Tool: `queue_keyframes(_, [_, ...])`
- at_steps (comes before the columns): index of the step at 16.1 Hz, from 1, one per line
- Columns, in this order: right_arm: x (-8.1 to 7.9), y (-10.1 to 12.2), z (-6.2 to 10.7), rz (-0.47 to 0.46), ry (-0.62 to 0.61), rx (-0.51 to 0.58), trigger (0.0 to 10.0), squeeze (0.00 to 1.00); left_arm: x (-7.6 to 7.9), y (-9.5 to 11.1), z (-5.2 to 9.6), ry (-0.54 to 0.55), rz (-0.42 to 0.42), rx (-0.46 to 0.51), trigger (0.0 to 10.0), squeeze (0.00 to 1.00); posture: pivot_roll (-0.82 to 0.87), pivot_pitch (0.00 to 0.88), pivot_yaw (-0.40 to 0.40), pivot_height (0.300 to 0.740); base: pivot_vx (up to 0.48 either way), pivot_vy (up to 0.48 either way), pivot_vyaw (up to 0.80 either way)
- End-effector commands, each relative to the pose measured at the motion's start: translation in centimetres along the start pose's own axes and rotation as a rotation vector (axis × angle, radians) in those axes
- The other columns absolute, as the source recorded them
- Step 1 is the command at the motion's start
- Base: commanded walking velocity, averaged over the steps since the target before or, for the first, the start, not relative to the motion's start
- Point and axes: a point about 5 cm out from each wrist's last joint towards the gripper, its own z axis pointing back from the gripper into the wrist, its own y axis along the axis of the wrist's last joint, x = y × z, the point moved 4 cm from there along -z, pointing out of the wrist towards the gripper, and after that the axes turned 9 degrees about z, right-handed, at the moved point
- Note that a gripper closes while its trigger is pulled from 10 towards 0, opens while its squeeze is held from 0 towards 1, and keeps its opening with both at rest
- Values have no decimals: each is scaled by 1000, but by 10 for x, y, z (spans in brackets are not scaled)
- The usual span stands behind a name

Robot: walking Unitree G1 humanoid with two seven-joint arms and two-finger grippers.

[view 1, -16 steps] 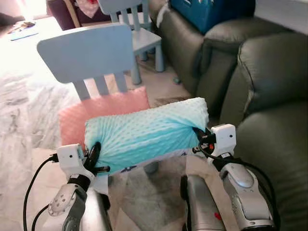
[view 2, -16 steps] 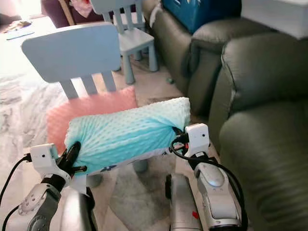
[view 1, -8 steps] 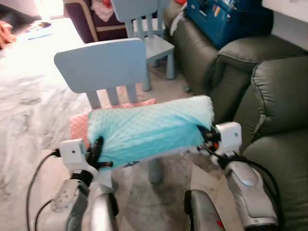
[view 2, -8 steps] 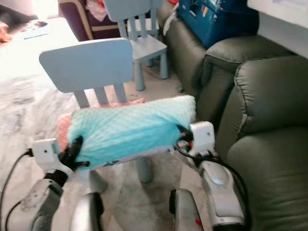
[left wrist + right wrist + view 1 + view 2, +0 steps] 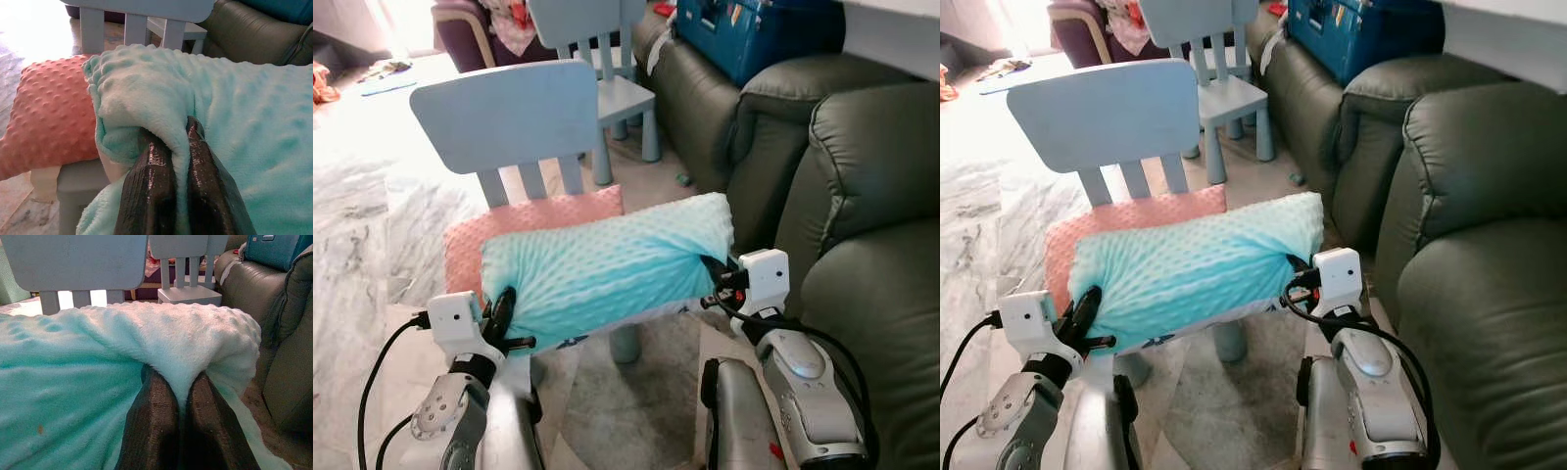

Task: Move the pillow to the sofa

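Both grippers are clamping the pillow (image 5: 602, 269), one at each end. Left gripper (image 5: 177, 128) is pinching a fold of teal fabric at the pillow's left end, fingers (image 5: 149, 183) close together with the fold between them. Right gripper (image 5: 180, 382) is doing the same at the right end, a ridge of fabric squeezed between its fingers (image 5: 154, 423).

Pillow is hanging in the air between the two arms, stretched roughly level, right end slightly higher. It is sitting in front of the chair (image 5: 504, 113) and above its seat, overlapping a pink cushion (image 5: 475, 235) that is lying on that seat. Cannot tell if the pillow is touching the cushion.

Sofa (image 5: 867, 196) is standing to the robot's right, dark green, near the pillow's right end but apart from it. The pillow is not on the sofa yet.

A second chair (image 5: 597, 59) is standing further back, beside the sofa. A blue case (image 5: 754, 34) is lying on the far sofa seat. Floor (image 5: 362, 196) is marble-patterned.
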Motion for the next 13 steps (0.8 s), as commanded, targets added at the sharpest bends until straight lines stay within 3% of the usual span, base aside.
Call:
queue_keyframes(1, [2, 11, -5, 6, -10, 31, 0, 0, -1, 3, -1, 0, -14, 9, 10000, 0, -162, 65, 58, 454, 0, 0, 0])
queue_keyframes(13, [9, 14, -9, 7, -22, 43, 0, 0, 1, -1, -3, -5, -2, 5, 10000, 0, -176, 59, 53, 533, 0, 0, 0])
